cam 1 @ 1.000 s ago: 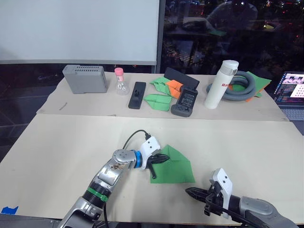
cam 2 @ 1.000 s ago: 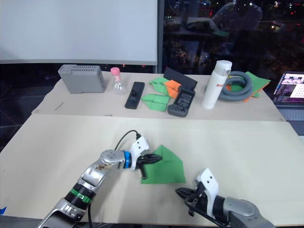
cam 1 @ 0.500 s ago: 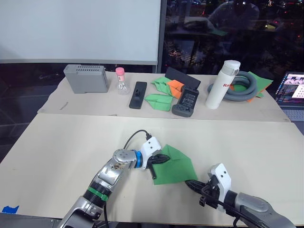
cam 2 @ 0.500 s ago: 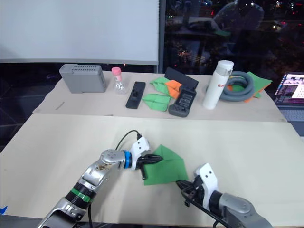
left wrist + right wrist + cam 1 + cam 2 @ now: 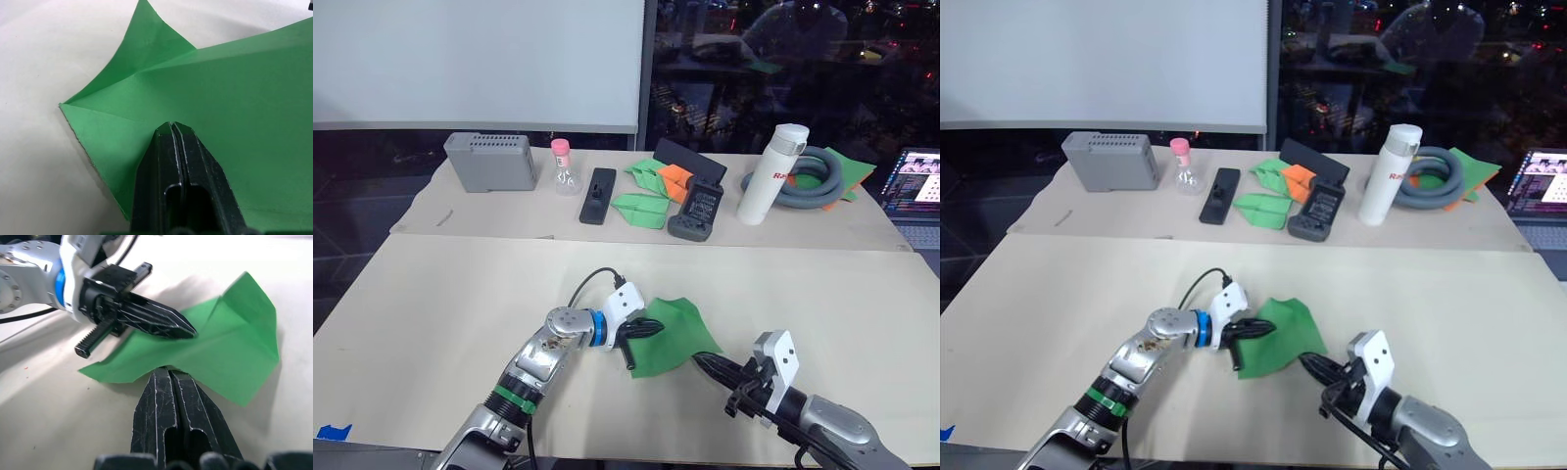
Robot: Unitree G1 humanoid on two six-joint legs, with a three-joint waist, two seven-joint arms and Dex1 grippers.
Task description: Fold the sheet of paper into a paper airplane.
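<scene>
Mid-fold: left gripper (image 5: pixel 647 328), fingers clenched, pins the sheet of paper (image 5: pixel 668 336) at centre of the near surface (image 5: pixel 450 294), while right gripper (image 5: pixel 705 361), fingers clenched, lifts its 4 o'clock edge; next, carry that flap over and crease.

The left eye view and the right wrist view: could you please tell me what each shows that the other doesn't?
The left eye view alone takes in the far table: grey box, white bottle, hose, laptop and the folded green planes. The right wrist view alone shows, close up, the right hand shut at the paper's near edge, the fingers together. Both show the green paper and the left hand pressing on it, shut.
</scene>
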